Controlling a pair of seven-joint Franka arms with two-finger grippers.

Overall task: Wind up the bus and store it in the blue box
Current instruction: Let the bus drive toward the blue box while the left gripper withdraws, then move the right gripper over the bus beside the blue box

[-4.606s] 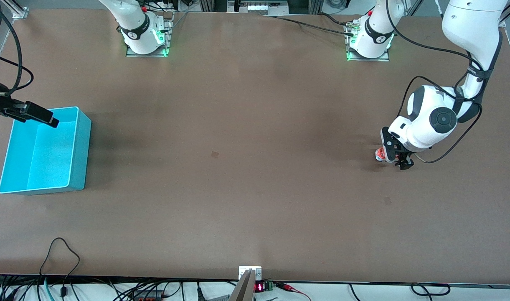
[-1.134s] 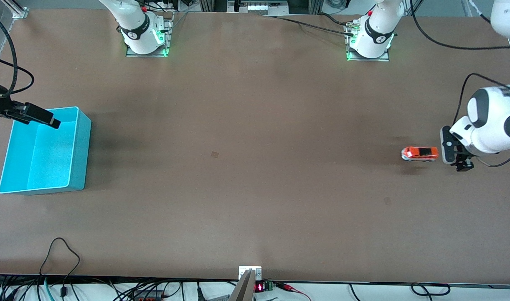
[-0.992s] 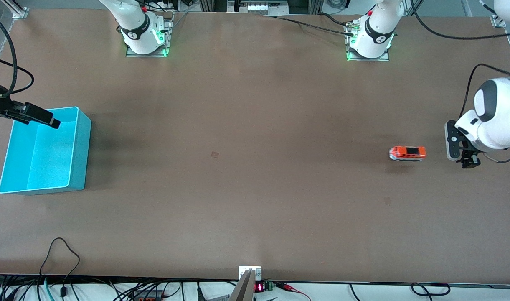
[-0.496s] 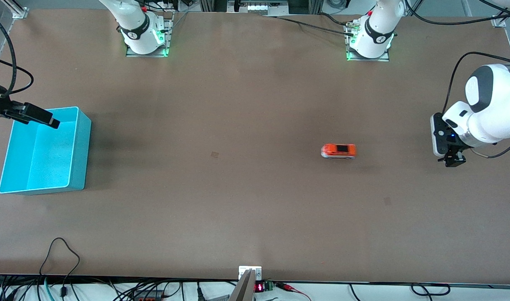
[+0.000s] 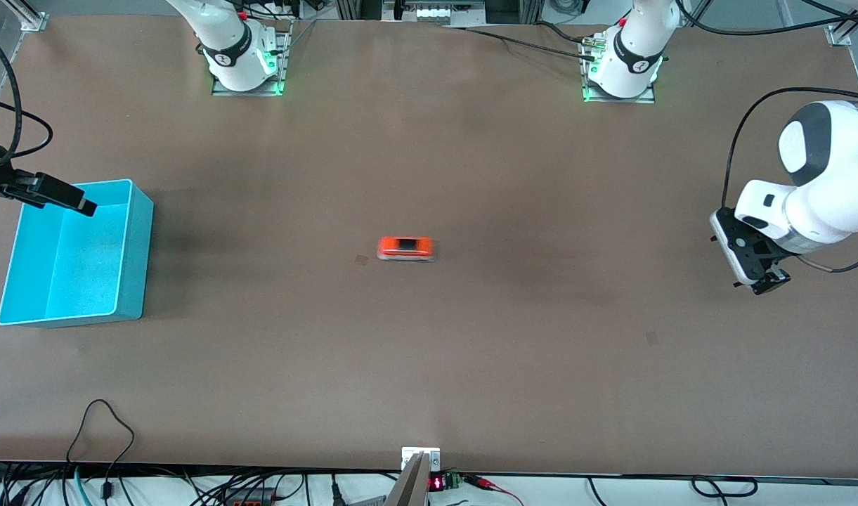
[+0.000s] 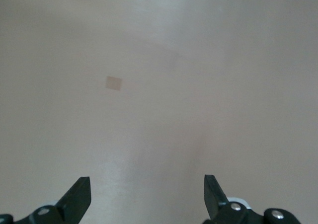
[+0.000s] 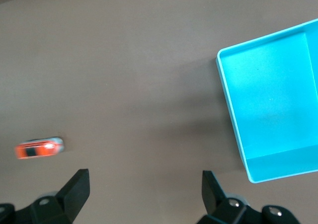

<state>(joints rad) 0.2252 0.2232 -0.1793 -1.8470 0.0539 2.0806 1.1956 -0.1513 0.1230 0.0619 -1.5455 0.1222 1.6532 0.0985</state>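
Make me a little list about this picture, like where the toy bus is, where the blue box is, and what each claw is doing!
bus: on the bare table near its middle, on its wheels, blurred, no claw touching it
blue box: at the right arm's end of the table, open top, nothing inside
left claw: open, holding nothing, up over the left arm's end of the table
right claw: open, holding nothing, up over the blue box's edge
bus in box: not yet
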